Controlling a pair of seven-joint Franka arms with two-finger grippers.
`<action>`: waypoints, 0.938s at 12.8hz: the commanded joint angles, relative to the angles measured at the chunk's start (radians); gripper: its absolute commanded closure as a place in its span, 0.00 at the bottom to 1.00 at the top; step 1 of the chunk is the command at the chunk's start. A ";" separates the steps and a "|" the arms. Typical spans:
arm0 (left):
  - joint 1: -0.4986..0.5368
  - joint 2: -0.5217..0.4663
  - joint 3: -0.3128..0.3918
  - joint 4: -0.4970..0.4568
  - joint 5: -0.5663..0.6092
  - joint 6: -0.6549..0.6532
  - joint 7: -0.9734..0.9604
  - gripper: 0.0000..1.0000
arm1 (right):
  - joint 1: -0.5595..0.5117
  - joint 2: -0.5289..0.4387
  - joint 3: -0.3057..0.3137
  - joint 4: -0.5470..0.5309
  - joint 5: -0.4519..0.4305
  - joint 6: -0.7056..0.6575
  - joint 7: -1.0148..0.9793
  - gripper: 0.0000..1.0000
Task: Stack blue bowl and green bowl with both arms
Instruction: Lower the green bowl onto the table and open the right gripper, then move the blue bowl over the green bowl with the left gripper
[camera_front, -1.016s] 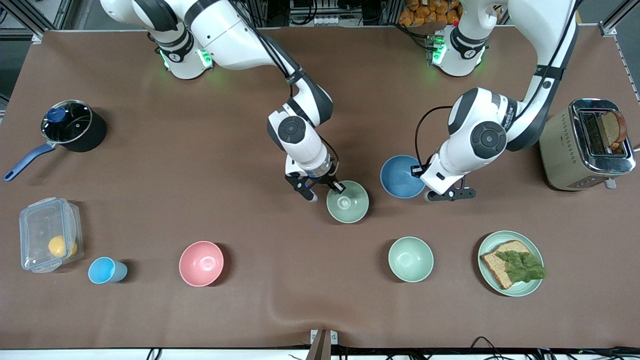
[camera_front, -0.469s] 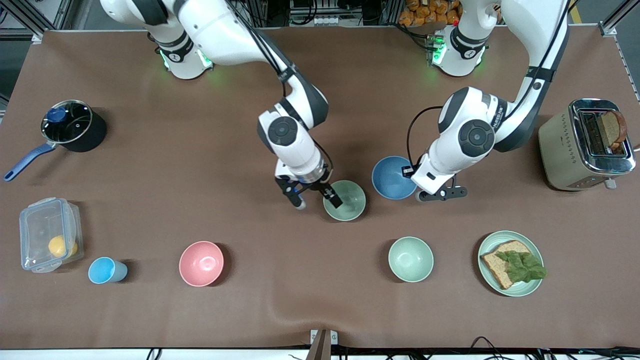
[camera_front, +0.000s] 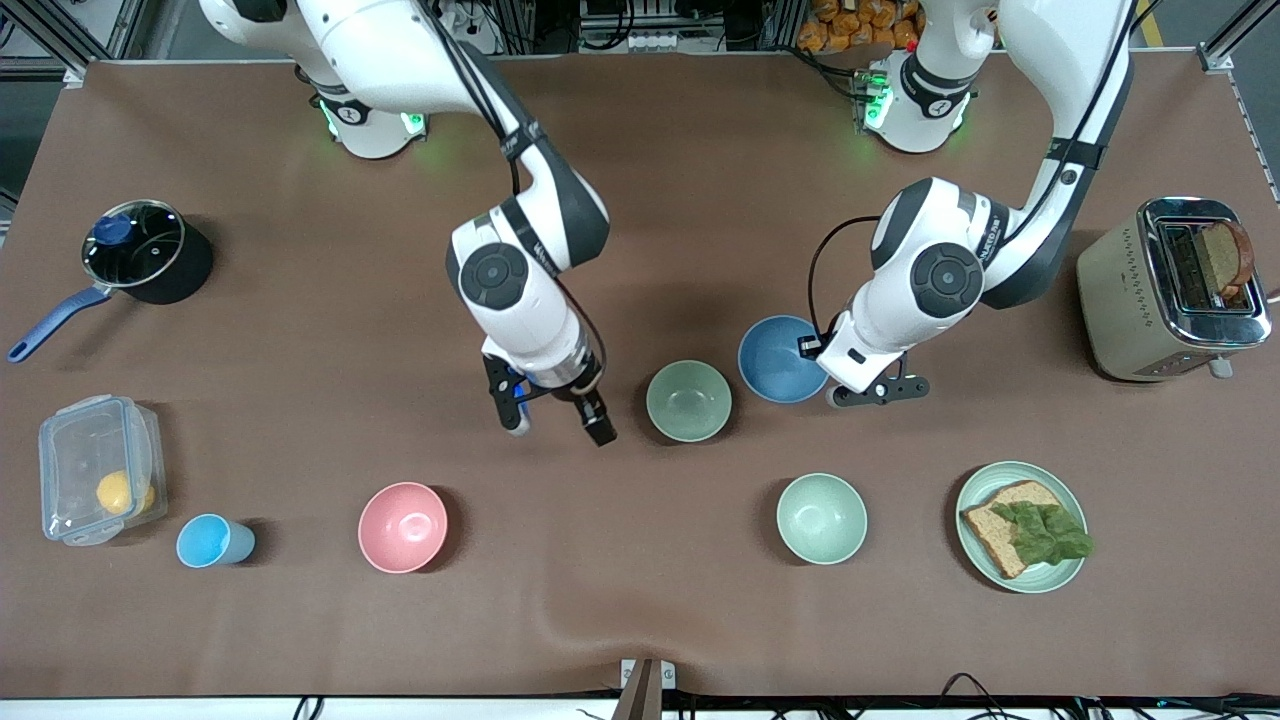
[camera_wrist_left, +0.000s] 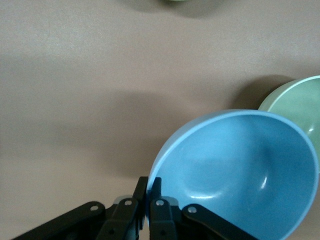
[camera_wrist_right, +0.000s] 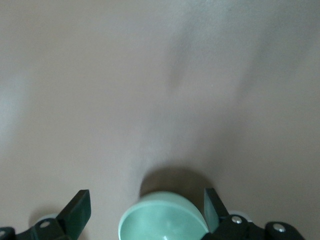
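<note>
The blue bowl (camera_front: 778, 357) hangs tilted well above the table, right beside the green bowl (camera_front: 688, 400) on its left arm's side. My left gripper (camera_front: 825, 380) is shut on the blue bowl's rim; in the left wrist view its fingertips (camera_wrist_left: 149, 187) pinch the rim of the blue bowl (camera_wrist_left: 240, 170), with the green bowl (camera_wrist_left: 296, 104) close by. My right gripper (camera_front: 557, 420) is open and empty, off the green bowl toward the right arm's end. In the right wrist view the green bowl (camera_wrist_right: 162, 220) shows between the spread fingers of the right gripper (camera_wrist_right: 145, 207), untouched.
A paler mint bowl (camera_front: 821, 517), a plate with bread (camera_front: 975, 490), a pink bowl (camera_front: 402, 526) and a light-blue cup (camera_front: 210, 540) stand nearer the front camera. A clear container (camera_front: 95, 468) and a pot (camera_front: 140, 250) are at the right arm's end, a toaster (camera_front: 1170, 285) at the left arm's.
My right gripper has let go of the green bowl's rim and moved away toward the right arm's end. My left gripper has carried the blue bowl closer to the green bowl.
</note>
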 joint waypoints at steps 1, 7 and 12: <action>-0.009 0.018 0.001 0.026 -0.021 -0.004 -0.018 1.00 | 0.002 0.064 0.009 0.005 0.042 0.082 0.084 0.00; -0.038 0.051 0.001 0.042 -0.021 0.006 -0.067 1.00 | 0.016 0.226 0.038 0.111 0.057 0.176 0.088 0.00; -0.073 0.062 0.001 0.040 -0.032 0.055 -0.103 1.00 | 0.009 0.226 0.064 0.113 0.059 0.174 0.144 0.00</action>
